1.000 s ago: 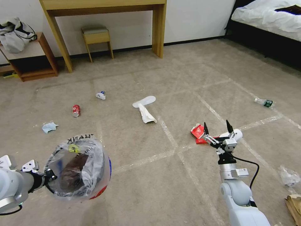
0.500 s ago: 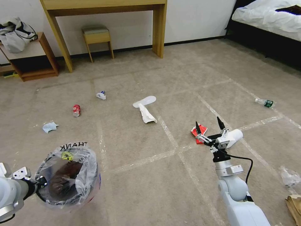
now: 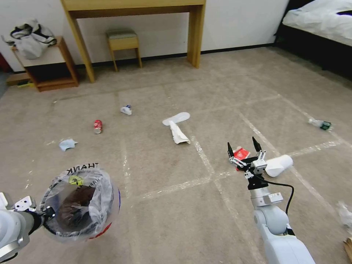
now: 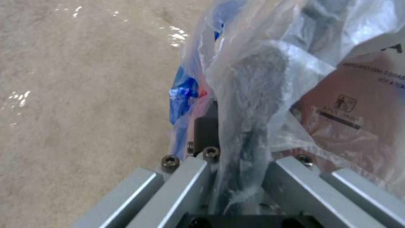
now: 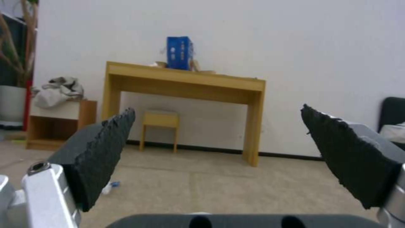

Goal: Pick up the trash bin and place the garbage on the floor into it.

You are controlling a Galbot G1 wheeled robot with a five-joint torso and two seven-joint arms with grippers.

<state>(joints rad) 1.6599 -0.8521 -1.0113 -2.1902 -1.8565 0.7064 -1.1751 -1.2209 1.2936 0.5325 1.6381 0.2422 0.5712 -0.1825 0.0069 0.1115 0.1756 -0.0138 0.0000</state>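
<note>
The right hand hovers with its fingers spread wide, and the red wrapper lies on the floor just past it at about twelve o'clock, showing between the two fingertips; the white paper cup on its side sits just off at three o'clock. That makes the right hand by far the nearer one. The left hand is pinched on the rim of the bag-lined trash bin, well off at nine o'clock.

A bedroom: beyond the open right pincer stand a long wooden desk, a small wooden stool and, off right, a white-sheeted bed.
</note>
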